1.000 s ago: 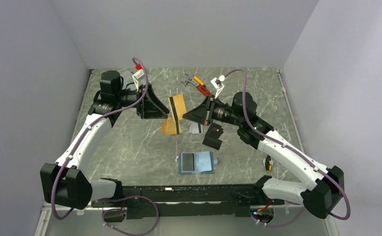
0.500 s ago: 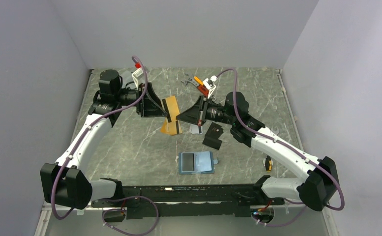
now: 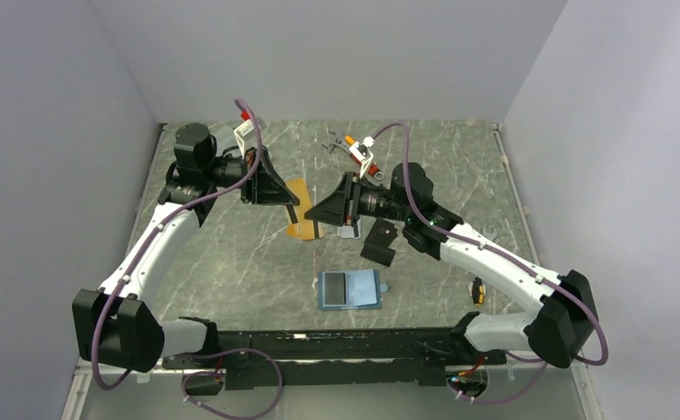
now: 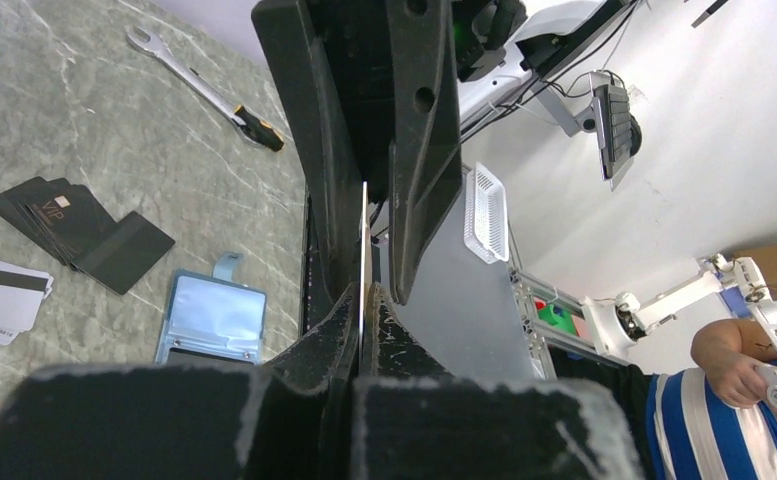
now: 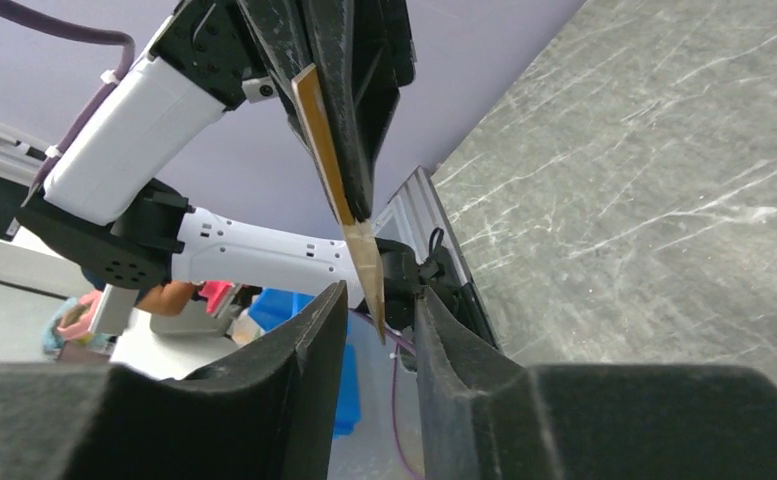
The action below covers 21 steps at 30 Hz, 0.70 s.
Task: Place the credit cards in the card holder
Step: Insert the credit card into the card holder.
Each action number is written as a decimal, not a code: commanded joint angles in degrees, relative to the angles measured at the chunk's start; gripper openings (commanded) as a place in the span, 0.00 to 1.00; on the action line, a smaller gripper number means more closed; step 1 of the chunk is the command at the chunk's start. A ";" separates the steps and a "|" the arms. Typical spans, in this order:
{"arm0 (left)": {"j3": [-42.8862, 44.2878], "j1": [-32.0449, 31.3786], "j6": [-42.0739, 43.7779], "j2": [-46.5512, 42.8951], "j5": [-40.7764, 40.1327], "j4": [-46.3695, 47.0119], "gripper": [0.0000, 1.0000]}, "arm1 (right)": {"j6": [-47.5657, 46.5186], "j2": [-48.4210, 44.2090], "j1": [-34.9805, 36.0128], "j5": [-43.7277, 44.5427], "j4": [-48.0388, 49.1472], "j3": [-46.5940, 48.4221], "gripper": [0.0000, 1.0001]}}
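The left fingers [image 4: 348,316] are clenched on an orange card [image 5: 335,163], which stands on edge in the air above the middle of the tabletop [image 3: 231,254]. In the left wrist view the card shows as a thin pale line pinched between the two black tips. The right fingers [image 5: 335,306] meet it from the opposite side and are released. They are parted a little, and the card's lower corner hangs in the gap between them with space on each side. The two sets of fingers point at each other almost tip to tip, with the card the only thing between them.

Directly below on the tabletop lies a second orange card [image 3: 302,231], partly hidden by the arms. Just to its right is a grey card [image 3: 347,230] with a dark stripe, its far edge covered by the right fingers in the top view. Further right, near the right forearm, a few black cards [image 3: 379,241] lie fanned and overlapping.

The wallet [image 3: 349,289] lies open and flat nearer the arm bases, well apart from all the cards. One half is dark, the other light blue, and a small tab sticks out on its right side. A wrench [image 3: 478,289] with a yellow and black grip lies on the right side of the tabletop beside the right arm.
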 commanded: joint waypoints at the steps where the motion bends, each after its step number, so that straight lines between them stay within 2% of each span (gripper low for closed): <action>1: 0.15 -0.14 1.14 -1.69 2.27 0.52 0.00 | -4.85 0.45 -0.62 -0.76 -2.44 7.61 0.35; 7: 0.19 -0.29 2.86 -2.77 2.76 -1.65 0.00 | -6.33 3.27 -1.23 -3.26 -3.04 13.15 0.36; 14: 0.28 -0.31 3.58 -3.24 2.90 -2.54 0.00 | -3.25 6.50 -1.25 -5.77 1.02 14.57 0.30; 16: 0.40 -0.31 3.97 -3.23 2.90 -2.88 0.00 | -2.52 6.47 -1.17 -5.95 2.05 13.79 0.24; 19: 0.25 -0.27 4.06 -3.52 2.85 -2.96 0.00 | -2.26 6.07 -1.14 -5.87 2.05 12.68 0.07; 21: 0.37 -0.31 4.09 -3.65 2.89 -3.13 0.00 | -2.43 5.43 -1.16 -5.34 1.54 11.71 0.00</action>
